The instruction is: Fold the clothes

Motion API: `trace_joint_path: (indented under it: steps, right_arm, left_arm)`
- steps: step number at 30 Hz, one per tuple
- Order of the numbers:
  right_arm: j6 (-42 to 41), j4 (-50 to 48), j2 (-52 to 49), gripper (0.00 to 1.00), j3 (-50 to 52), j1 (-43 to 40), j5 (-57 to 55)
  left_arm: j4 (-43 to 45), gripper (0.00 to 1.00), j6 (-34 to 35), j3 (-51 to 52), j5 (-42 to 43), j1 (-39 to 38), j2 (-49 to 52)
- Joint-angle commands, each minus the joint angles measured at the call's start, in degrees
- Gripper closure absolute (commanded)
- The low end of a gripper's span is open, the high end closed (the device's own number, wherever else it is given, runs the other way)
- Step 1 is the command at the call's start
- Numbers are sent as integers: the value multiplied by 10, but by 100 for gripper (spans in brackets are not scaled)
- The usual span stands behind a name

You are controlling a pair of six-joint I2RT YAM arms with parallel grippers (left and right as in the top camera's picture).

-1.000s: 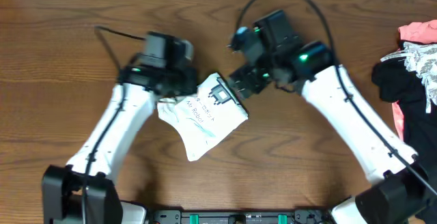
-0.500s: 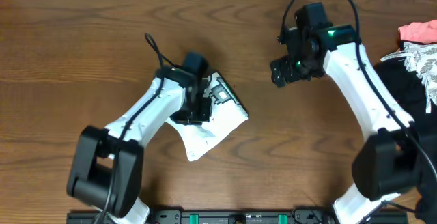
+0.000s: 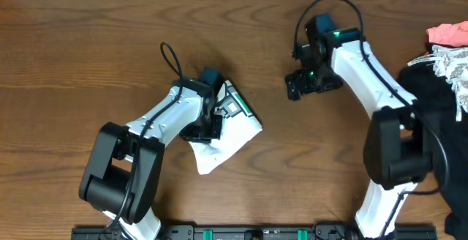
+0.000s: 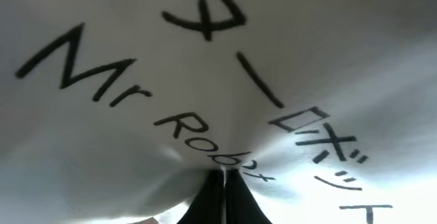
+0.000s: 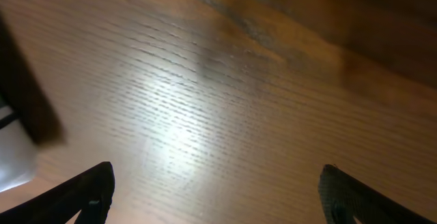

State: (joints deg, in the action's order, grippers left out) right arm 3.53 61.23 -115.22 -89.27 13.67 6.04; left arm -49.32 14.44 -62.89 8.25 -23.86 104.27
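Clothes [image 3: 232, 136], one folded white T-shirt with black print, lie near the middle of the wooden worktop [image 3: 73, 57]. Left claw [image 3: 203, 129] is closed and rests on the shirt. Right claw [image 3: 298, 88] stands wide over bare wood, well apart.

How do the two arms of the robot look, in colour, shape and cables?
The left arm and the right arm have white rounded links with black joints. Each carries a thin black cable loop. The left hand and right hand are black, with two dark fingers; a small green light glows on the right wrist.
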Motion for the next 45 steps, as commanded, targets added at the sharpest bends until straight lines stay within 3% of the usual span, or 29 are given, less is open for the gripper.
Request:
trace_joint_path:
  steps: [1,7,12,32,38,45]
  right_arm:
    - [-7,-4,-16,7,2,-5,-22]
    - [-7,-5,-18,6,2,-5,-28]
    - [-7,-3,-18,5,5,-5,-28]
    - [-7,-6,-18,1,14,-5,-33]
    - [-7,-7,-18,1,14,-5,-32]
    - [-7,-8,-18,1,16,-5,-33]
  left_arm:
    - [-12,94,5,-24,-62,4,-7]
    - [-1,94,5,-60,-73,5,-78]
    - [3,94,7,-54,-123,12,-78]
    - [53,94,7,-49,-139,94,76]
    - [43,94,7,-78,-139,100,39]
    - [8,94,9,-108,-102,80,-72]
